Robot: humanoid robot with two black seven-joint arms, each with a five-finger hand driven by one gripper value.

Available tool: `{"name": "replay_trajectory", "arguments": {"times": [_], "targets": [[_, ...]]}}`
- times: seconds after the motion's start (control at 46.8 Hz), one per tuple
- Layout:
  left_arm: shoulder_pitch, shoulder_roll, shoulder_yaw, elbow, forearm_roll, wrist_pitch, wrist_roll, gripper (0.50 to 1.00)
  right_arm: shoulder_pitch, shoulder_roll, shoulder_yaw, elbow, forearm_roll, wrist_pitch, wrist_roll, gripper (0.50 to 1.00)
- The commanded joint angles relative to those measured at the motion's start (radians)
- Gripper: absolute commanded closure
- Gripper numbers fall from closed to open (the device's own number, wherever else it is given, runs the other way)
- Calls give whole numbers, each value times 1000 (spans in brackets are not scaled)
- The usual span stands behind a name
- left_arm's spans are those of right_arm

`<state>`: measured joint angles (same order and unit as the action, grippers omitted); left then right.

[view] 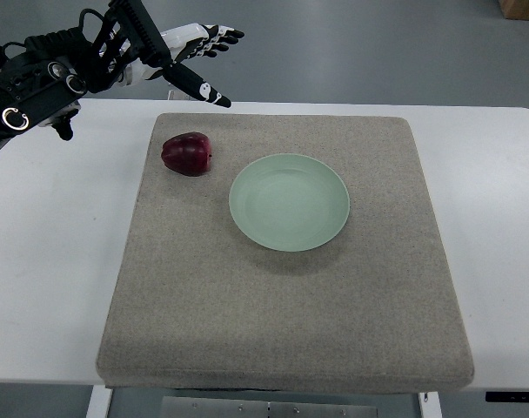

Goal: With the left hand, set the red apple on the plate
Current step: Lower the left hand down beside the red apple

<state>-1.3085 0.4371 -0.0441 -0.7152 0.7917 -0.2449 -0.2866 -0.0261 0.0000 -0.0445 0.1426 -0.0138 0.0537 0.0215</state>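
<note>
A dark red apple (187,154) lies on its side on the grey mat, just left of a pale green plate (289,201) that holds nothing. My left hand (195,61) comes in from the upper left and hovers beyond the mat's far edge, above and behind the apple. Its fingers (214,37) are spread and hold nothing, and its thumb (202,90) points down toward the mat. The right hand is out of view.
A thick grey mat (282,331) covers most of the white table (47,261). Grey floor shows beyond the table's far edge, with a brown box corner (521,7) at the top right.
</note>
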Motion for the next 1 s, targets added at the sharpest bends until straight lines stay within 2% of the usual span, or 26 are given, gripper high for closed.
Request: {"name": "replay_trajectory", "arguments": {"times": [0.0, 0.363, 0.556, 0.726, 0.983], "targets": [[-47, 15, 101, -6, 18, -1, 0, 525, 0, 0, 0, 0, 0, 0, 0, 536], [-58, 15, 144, -9, 354, -5, -8, 525, 0, 0, 0, 0, 0, 0, 0, 536], [-67, 26, 148, -82, 374, -36, -8, 519, 0, 0, 0, 0, 0, 0, 0, 536], [-75, 38, 150, -89, 377, -109, -8, 519, 0, 0, 0, 0, 0, 0, 0, 536], [-61, 58, 152, -82, 400, -116, -6, 516, 0, 0, 0, 0, 0, 0, 0, 536]]}}
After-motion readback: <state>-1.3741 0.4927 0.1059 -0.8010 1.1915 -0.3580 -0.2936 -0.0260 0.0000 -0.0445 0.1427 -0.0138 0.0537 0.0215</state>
